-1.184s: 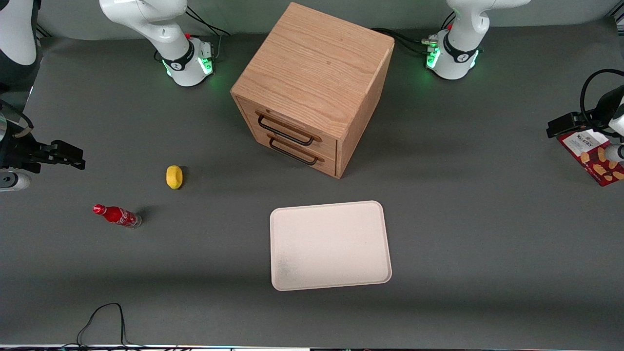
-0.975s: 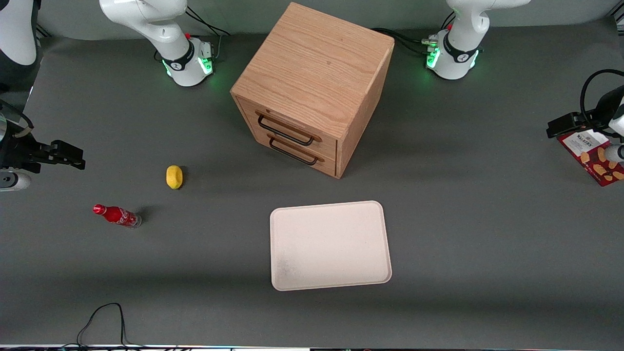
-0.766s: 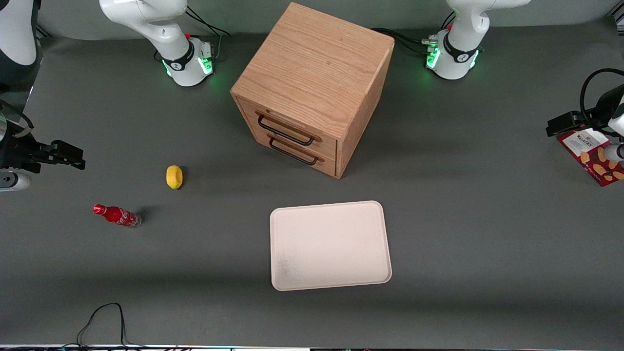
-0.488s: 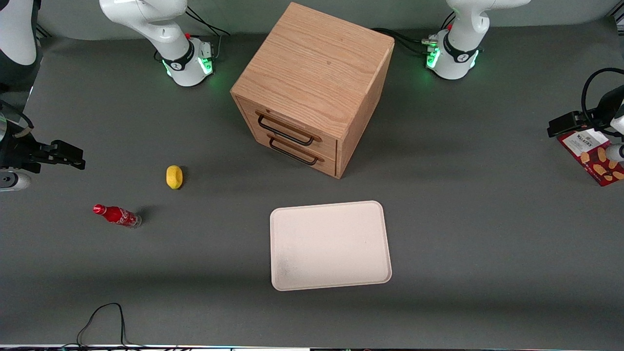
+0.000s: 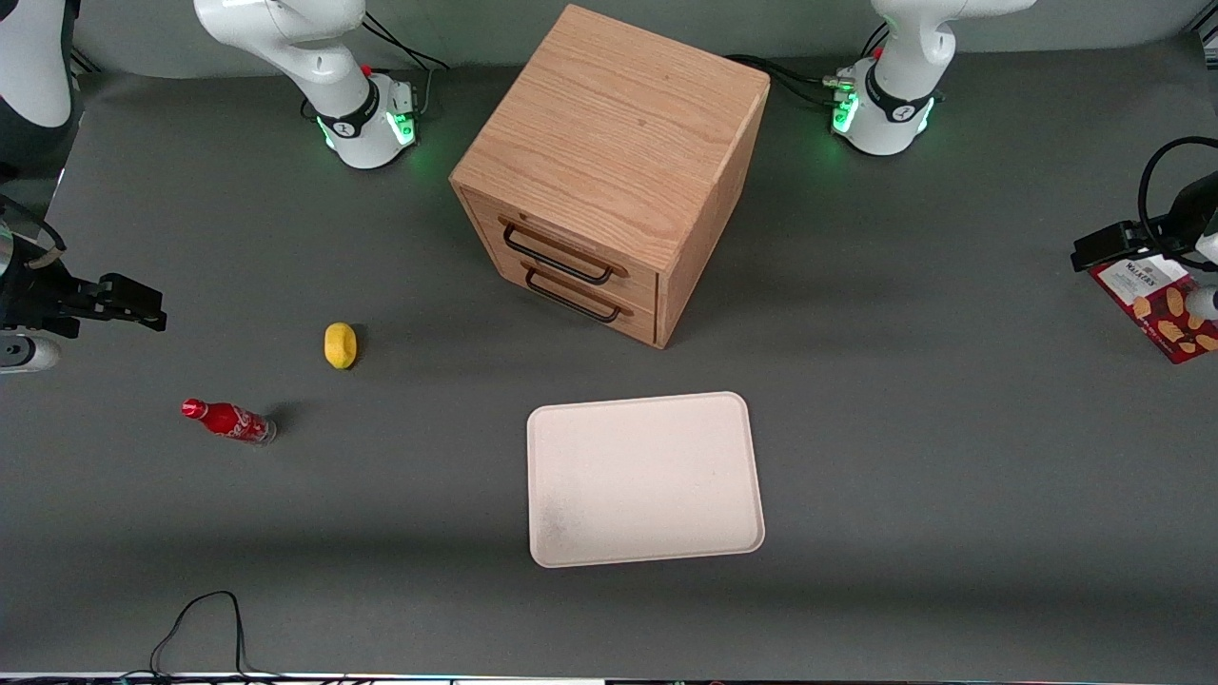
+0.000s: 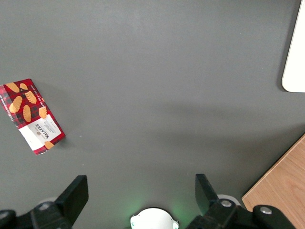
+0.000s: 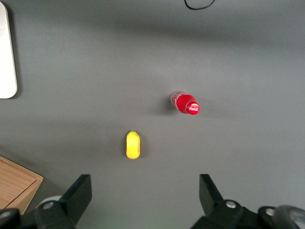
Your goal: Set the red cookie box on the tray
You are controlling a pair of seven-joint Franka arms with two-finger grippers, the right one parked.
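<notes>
Overhead, gripper (image 6: pixel 139 195) jaws apart, red cookie box (image 6: pixel 31 116) fully visible

1. The red cookie box (image 5: pixel 1163 309) (image 6: pixel 32 116) is a flat dark-red carton with a white label panel and tan biscuit pictures. It lies face up, flat on the grey surface (image 5: pixel 952 428), at the working arm's end and turned askew to the surface's edges.
2. The tray (image 5: pixel 645 479) (image 6: pixel 295 57) is pale cream, rectangular with rounded corners and a low rim. It lies flat and bare, nearer the front camera than the box and well apart from it.
3. The pincer (image 6: pixel 141 195) hangs above the surface near the box, fingers spread wide.
</notes>
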